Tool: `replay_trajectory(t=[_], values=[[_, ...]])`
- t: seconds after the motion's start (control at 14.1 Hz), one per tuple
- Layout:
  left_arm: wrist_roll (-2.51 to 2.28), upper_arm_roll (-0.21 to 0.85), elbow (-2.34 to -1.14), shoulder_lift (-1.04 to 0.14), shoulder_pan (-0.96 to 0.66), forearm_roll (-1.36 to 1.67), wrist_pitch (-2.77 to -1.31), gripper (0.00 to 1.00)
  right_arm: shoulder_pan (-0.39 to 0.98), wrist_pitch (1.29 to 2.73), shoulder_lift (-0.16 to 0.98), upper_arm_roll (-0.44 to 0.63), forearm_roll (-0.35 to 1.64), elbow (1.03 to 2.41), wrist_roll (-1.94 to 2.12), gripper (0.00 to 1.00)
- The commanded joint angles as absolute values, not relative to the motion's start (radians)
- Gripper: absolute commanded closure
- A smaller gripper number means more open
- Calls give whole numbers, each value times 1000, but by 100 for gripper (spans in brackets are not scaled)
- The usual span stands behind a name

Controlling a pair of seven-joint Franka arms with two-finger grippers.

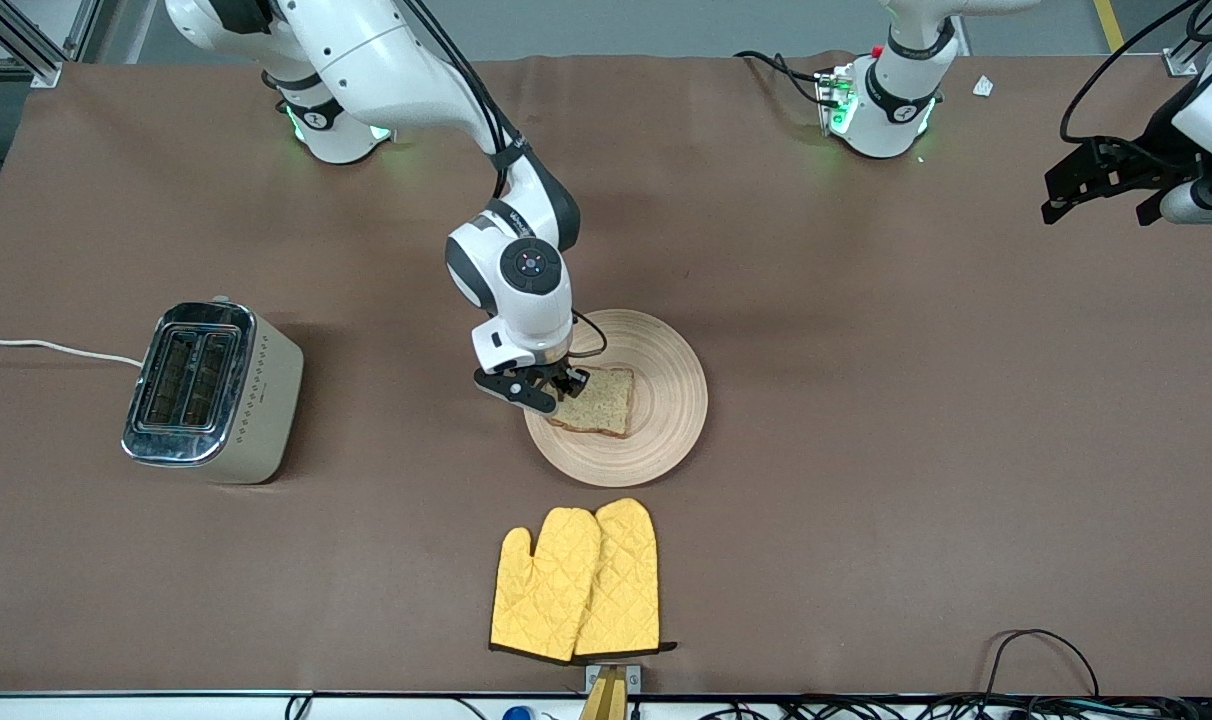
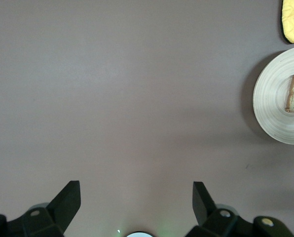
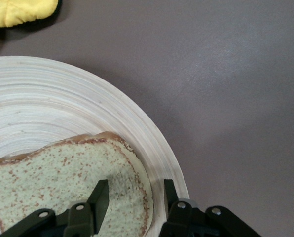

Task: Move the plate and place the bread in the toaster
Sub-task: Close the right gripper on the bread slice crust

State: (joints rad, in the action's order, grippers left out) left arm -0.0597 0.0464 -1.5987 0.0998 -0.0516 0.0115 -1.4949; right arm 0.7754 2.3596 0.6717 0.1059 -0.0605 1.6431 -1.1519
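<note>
Bread (image 1: pixel 598 402): lies flat on the plate, off centre toward its 8 o'clock part. We read it as nearly square, so it has no clear long axis. Its sides are turned slightly off the table edges, and the crust edge at its 9 o'clock side is the one between the fingers.
Plate (image 1: pixel 666 400): mid-table, level. At its 9 o'clock side the rim is partly hidden under the right gripper.
Toaster (image 1: pixel 216 395): well apart from the plate, at 9 o'clock from it, toward the right arm's end. It stands upright with its slots facing up. Its long axis and both slots run roughly 12 to 6 o'clock, tipped a little. The cord (image 1: pixel 46 347) leaves it toward 9 o'clock.
Right gripper (image 1: pixel 556 385): down at the plate, jaws narrowed and astride the bread's crust. One of the fingers (image 3: pixel 100 197) is over the crumb. The other is outside the crust, and we see a sliver of plate between them.
Left gripper (image 2: pixel 137 190): waits over bare table at the left arm's end, about 2 o'clock from the plate, jaws wide and holding nothing.
Mitts (image 1: pixel 576 585): a yellow pair at 6 o'clock from the plate, tips pointing to 12.
</note>
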Motion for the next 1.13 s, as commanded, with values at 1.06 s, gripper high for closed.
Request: replay_trajectory(t=[1.06], values=[[-48,43,-1577,81,-54,-9,-1488,0,795,2356,709,115,-98,1617,-1206,79]])
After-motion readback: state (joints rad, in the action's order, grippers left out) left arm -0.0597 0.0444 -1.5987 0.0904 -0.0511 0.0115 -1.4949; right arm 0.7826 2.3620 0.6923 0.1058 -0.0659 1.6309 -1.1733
